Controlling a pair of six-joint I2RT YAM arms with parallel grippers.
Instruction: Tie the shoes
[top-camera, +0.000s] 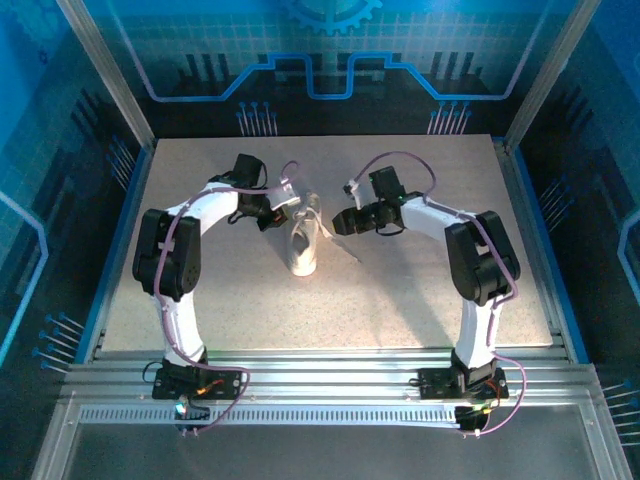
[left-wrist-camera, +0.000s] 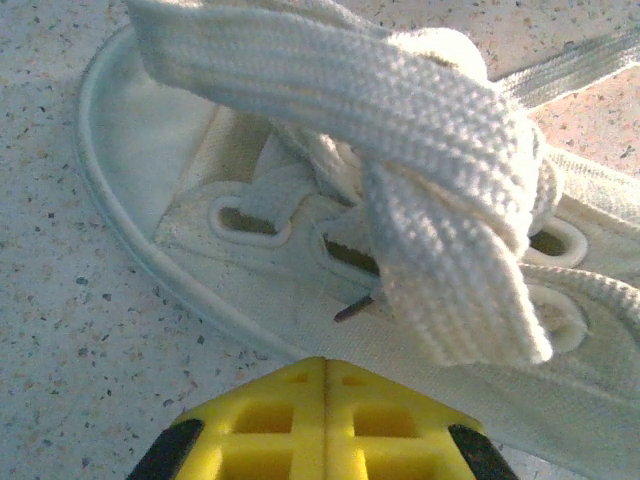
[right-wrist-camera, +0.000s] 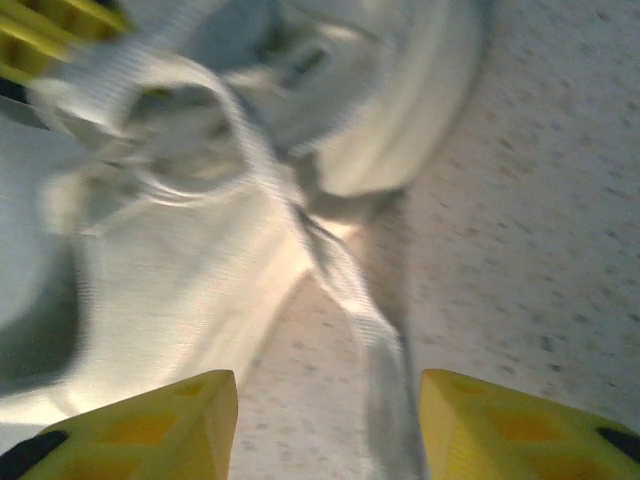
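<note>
The shoe (top-camera: 303, 248), a small white sneaker, stands in the middle of the table with its toe away from the arms. My left gripper (top-camera: 283, 213) is at its left side, and my right gripper (top-camera: 338, 222) at its right. In the left wrist view the yellow fingers (left-wrist-camera: 325, 362) are shut tip to tip, with nothing visible between them, just short of the shoe's eyelet row (left-wrist-camera: 250, 270). A knotted, folded lace (left-wrist-camera: 400, 120) hangs over the eyelets. In the blurred right wrist view my gripper (right-wrist-camera: 326, 380) is open beside the shoe (right-wrist-camera: 150, 280). A loose lace end (right-wrist-camera: 345, 290) trails on the table between its fingers.
The speckled table (top-camera: 400, 300) has free room in front of and behind the shoe. Aluminium rails (top-camera: 320, 365) run along the near edge by the arm bases, and blue walls enclose the other sides. The left gripper's yellow fingers (right-wrist-camera: 40, 30) show past the shoe in the right wrist view.
</note>
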